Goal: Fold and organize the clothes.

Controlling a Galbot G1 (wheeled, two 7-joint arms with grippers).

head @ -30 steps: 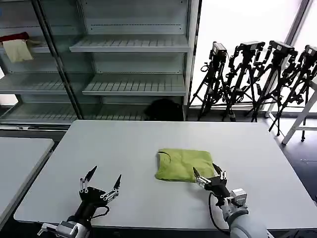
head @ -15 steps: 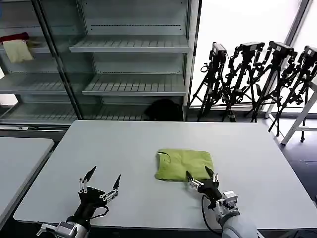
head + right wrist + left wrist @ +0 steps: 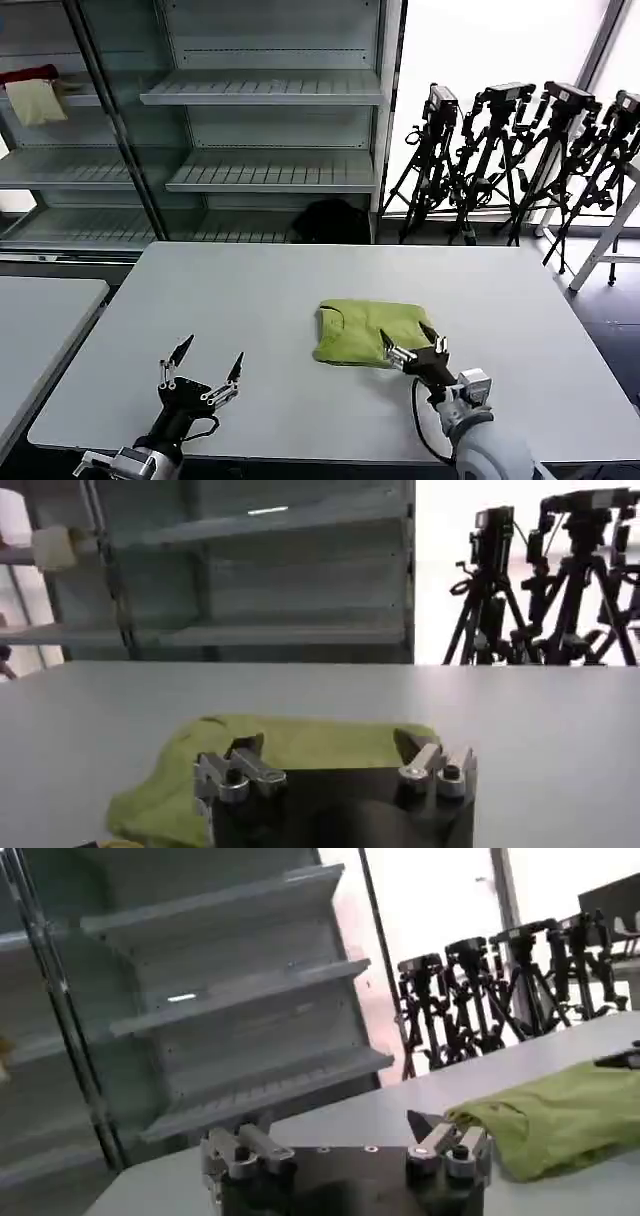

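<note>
Lime-green T-shirt (image 3: 368, 332) lies folded into a compact rectangle on the white table (image 3: 300, 290), a little toward 4 o'clock from the table's middle. The right gripper (image 3: 410, 350) sits at the shirt's 5 o'clock corner, its fingers spread wide over the near edge of the fabric and closed on nothing. The left gripper (image 3: 203, 371) hovers over bare tabletop well apart at the shirt's 8 o'clock, fingers likewise splayed and empty.
</note>
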